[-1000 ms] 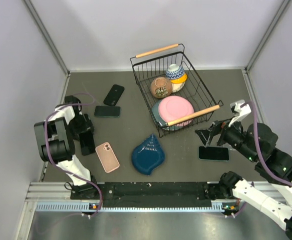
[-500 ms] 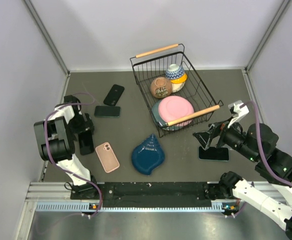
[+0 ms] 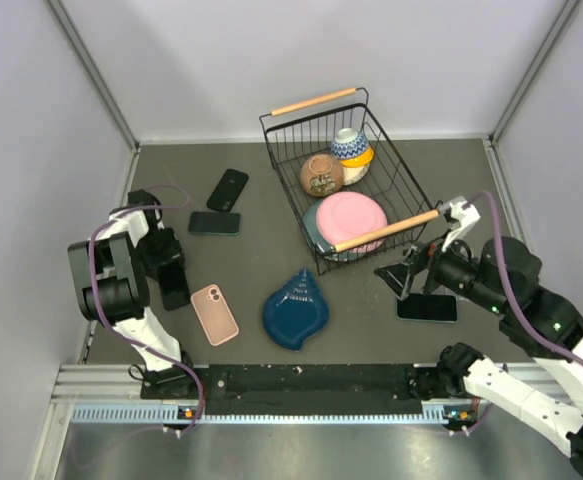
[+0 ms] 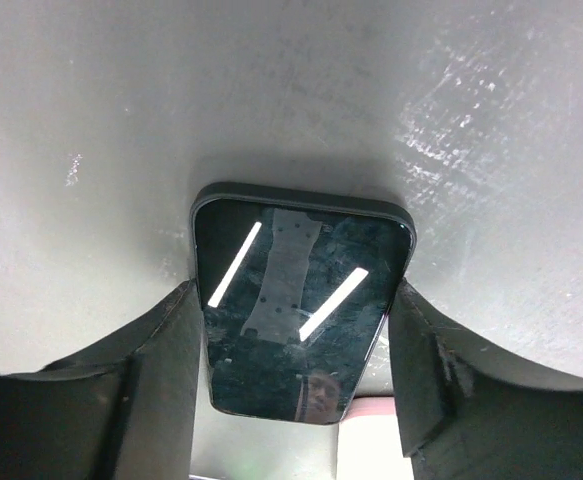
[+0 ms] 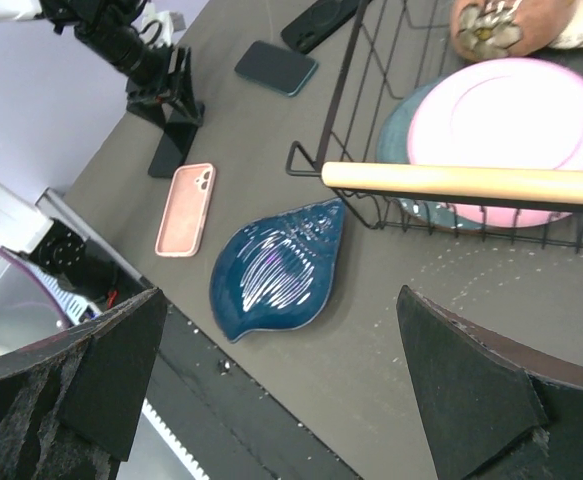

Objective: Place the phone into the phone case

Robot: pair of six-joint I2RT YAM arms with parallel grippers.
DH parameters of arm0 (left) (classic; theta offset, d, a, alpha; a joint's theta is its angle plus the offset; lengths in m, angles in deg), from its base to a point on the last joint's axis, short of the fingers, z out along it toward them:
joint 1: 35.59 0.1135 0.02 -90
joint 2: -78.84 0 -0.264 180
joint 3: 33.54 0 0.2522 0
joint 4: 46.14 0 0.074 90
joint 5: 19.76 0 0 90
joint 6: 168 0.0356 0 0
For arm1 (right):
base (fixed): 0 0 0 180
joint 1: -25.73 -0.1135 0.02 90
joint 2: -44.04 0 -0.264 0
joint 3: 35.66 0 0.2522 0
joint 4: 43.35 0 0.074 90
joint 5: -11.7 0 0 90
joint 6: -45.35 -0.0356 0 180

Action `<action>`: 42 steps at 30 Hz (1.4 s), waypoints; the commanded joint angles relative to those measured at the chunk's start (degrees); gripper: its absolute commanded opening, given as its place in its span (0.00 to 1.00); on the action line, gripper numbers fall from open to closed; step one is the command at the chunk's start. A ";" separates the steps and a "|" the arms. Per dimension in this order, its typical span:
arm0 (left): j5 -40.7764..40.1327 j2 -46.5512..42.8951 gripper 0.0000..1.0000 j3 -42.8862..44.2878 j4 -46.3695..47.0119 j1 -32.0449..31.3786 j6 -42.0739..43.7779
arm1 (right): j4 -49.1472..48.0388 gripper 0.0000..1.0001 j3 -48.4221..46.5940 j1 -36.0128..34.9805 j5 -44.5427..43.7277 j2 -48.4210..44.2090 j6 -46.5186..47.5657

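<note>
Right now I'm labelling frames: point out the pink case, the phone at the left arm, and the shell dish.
pink case (image 3: 214,314): top view, its middle.
phone (image 4: 296,320): left wrist view, middle of screen.
shell dish (image 3: 296,310): top view, its centre.

You're looking at a robotics lab test cell, not a home or a shop. Plain pale grey walls box in a dark grey tabletop. A slotted aluminium rail along the near edge carries the black-and-white left arm and right arm. The props are a staged mix: a black wire basket with wooden handles holding crockery, a blue shell-shaped dish, a pink phone case and several black smartphones.
</note>
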 commanded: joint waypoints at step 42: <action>31.93 -6.53 0.21 -8.27 13.89 3.06 -15.56 | -18.80 0.59 -50.03 -16.29 6.49 87.55 -5.90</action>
